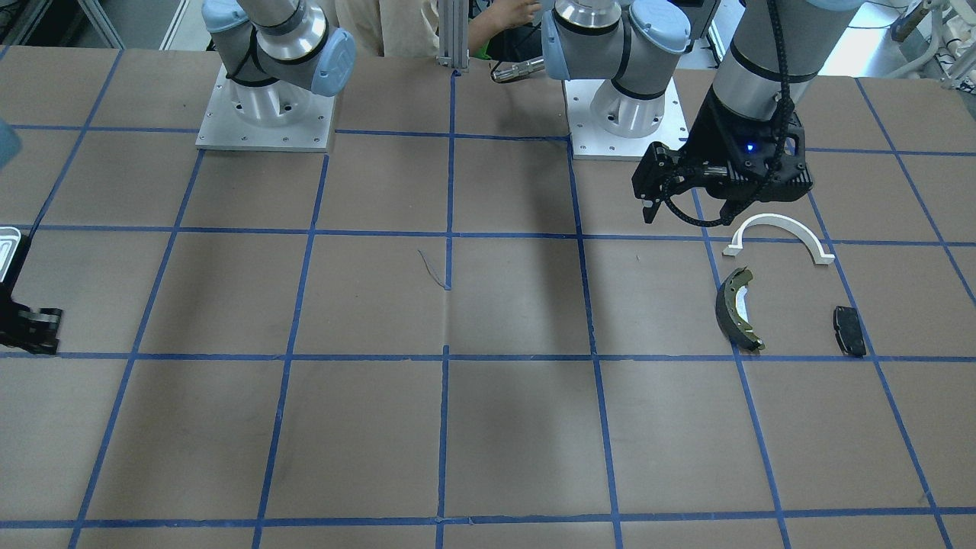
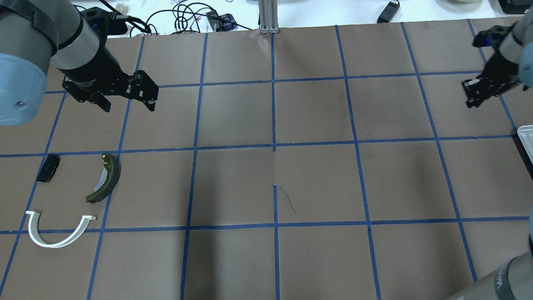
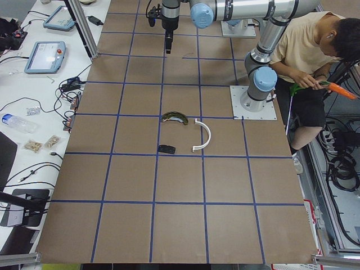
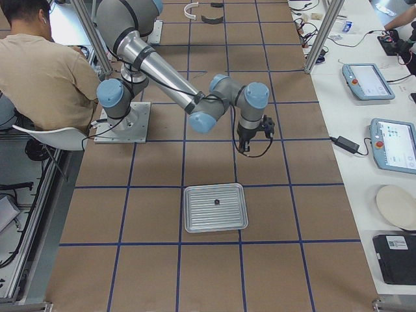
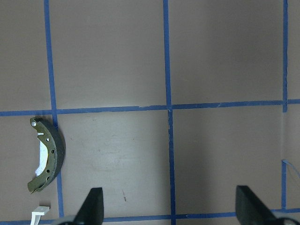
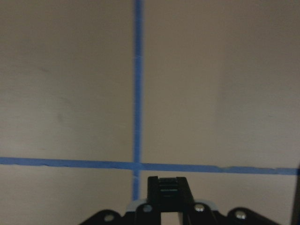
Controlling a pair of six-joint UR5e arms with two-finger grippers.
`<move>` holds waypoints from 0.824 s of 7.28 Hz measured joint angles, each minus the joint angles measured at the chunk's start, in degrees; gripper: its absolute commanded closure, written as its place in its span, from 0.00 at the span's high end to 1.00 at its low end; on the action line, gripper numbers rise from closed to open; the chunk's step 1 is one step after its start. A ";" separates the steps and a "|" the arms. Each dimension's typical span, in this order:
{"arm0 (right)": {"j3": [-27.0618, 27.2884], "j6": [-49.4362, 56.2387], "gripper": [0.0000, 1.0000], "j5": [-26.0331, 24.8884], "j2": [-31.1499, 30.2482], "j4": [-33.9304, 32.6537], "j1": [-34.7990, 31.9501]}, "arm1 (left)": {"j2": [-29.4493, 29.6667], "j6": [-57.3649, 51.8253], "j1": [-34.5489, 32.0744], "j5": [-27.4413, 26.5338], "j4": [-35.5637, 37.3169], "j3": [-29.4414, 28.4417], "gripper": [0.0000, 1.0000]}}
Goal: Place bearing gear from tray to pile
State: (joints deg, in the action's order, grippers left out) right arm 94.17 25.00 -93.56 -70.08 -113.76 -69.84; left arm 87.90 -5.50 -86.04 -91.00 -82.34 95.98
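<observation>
The silver tray lies on the brown table, and a small dark part, the bearing gear, sits in its middle. Only the tray's corner shows in the overhead view. My right gripper hangs above the table beside the tray, apart from it; in its wrist view the fingers look shut on a small dark part. The pile is a white arch, a dark brake shoe and a black pad. My left gripper is open and empty, raised beyond the pile; its wrist view shows the brake shoe.
Blue tape lines grid the table. A seated person is beside the arm bases. An aluminium post stands at the far edge. Tablets and cables lie on the white side table.
</observation>
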 measured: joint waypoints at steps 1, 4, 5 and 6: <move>-0.04 -7.38 0.00 0.04 0.10 -0.08 -8.92 | 0.01 -0.02 0.01 -0.33 0.04 0.03 1.00; 0.25 -27.34 0.00 3.03 1.21 -2.48 -30.97 | 0.05 -0.04 0.14 -0.50 -0.22 0.10 1.00; 0.26 -33.12 0.00 3.26 2.04 -3.23 -37.50 | 0.04 -0.04 0.15 -0.59 -0.66 0.14 1.00; 0.25 -36.81 0.02 3.27 3.55 -5.01 -43.14 | 0.04 -0.04 0.14 -0.64 -0.84 0.12 1.00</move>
State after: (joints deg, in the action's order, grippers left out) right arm 94.42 -11.81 -90.29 -66.53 -118.77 -112.98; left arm 87.94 -5.54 -85.90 -91.64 -83.19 96.09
